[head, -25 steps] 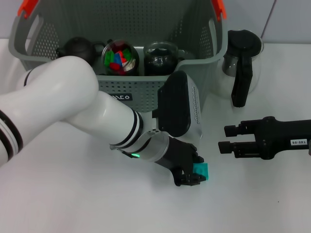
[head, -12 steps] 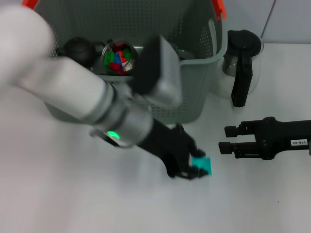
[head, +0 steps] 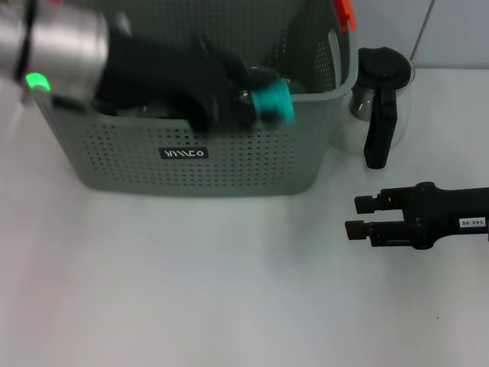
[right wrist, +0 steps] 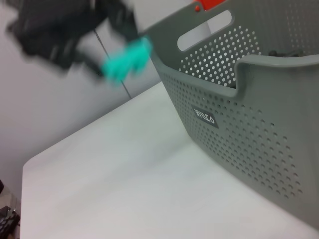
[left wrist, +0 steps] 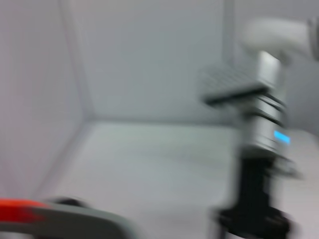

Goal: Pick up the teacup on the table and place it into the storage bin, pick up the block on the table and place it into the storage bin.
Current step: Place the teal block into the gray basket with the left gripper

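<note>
Where the plain white flat tabletop (head: 191, 290) lies nearest the robot, it is bare and evenly lit, and the same white surface runs on under everything farther back. To the right, the right gripper (head: 359, 216) lies low over the table, a black two-fingered tool with its fingers a narrow gap apart and nothing between them, pointing toward the middle.

Beyond the bare stretch stands the large grey perforated plastic storage bin (head: 229, 168), its black label with white lettering (head: 184, 153) facing the robot and an orange handle clip (head: 344, 11) at its far right corner. Just beside the bin on its right stands a glass coffee pot with a black lid and handle (head: 382, 103), between the bin and the right arm.

Above the bin's near wall hangs the left gripper (head: 256, 103), black and blurred, closed around the small teal block (head: 273, 105), which sits over the bin's rim and off the table. Dark rounded things lie inside the bin, too hidden to name.

Behind the table, pale grey walls meet in a corner (left wrist: 82, 99).
</note>
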